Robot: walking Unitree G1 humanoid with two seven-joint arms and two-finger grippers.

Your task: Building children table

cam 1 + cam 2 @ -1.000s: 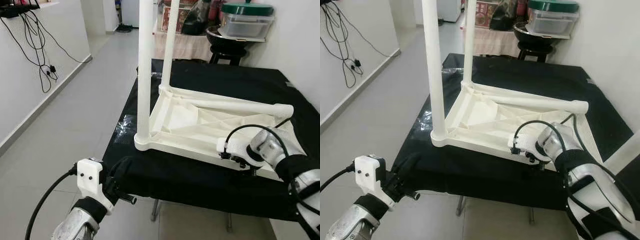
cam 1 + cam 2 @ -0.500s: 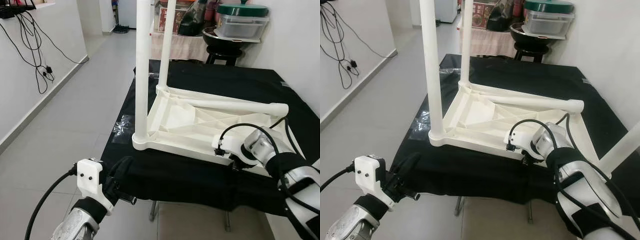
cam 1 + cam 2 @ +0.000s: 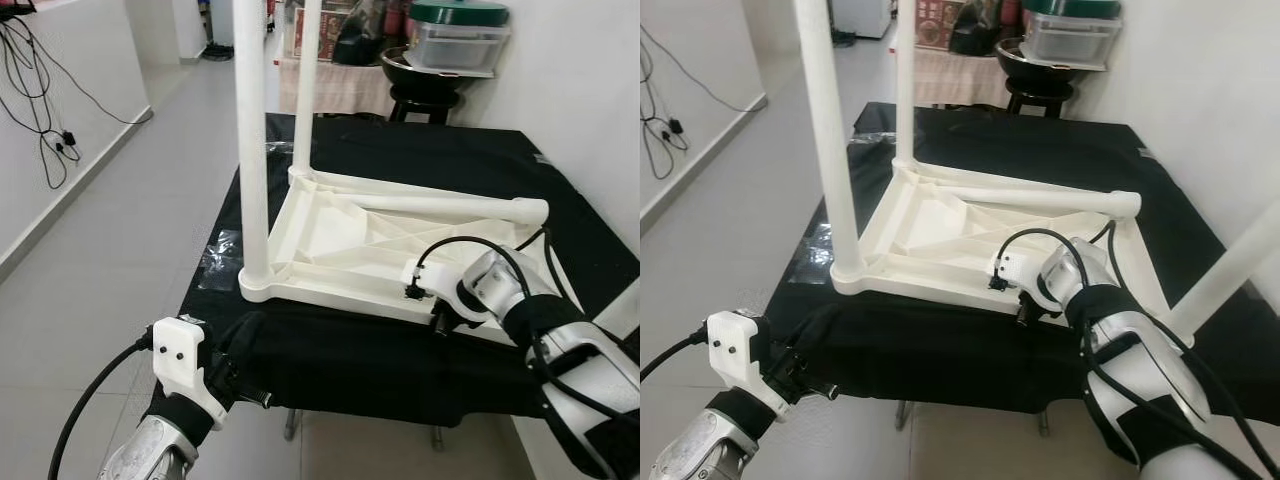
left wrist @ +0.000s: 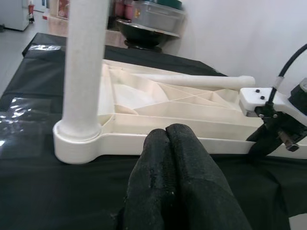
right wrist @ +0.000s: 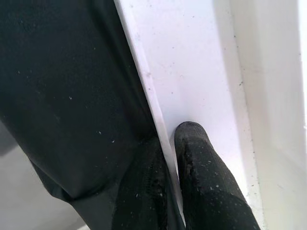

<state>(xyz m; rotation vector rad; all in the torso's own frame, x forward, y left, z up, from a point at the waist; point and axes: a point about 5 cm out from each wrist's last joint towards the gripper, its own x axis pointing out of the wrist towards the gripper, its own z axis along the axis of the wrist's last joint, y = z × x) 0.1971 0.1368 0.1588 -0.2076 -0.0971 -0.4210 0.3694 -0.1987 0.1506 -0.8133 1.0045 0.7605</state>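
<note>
White plastic table (image 3: 340,240) lies upside down on the black-draped bench (image 3: 470,160), near its front edge, three legs (image 3: 250,150) standing up and one leg (image 3: 450,206) lying across it. The right gripper (image 5: 172,158) pinches the table's front rim between its fingers. The left gripper (image 4: 168,143), fingers pressed together and holding nothing, hovers just off the bench's front edge. Open floor (image 3: 110,230) lies to the left.

Two upright legs (image 3: 251,150) block the left side of the upturned white table (image 3: 350,240); black tabletop (image 3: 450,160) beyond lies open.
</note>
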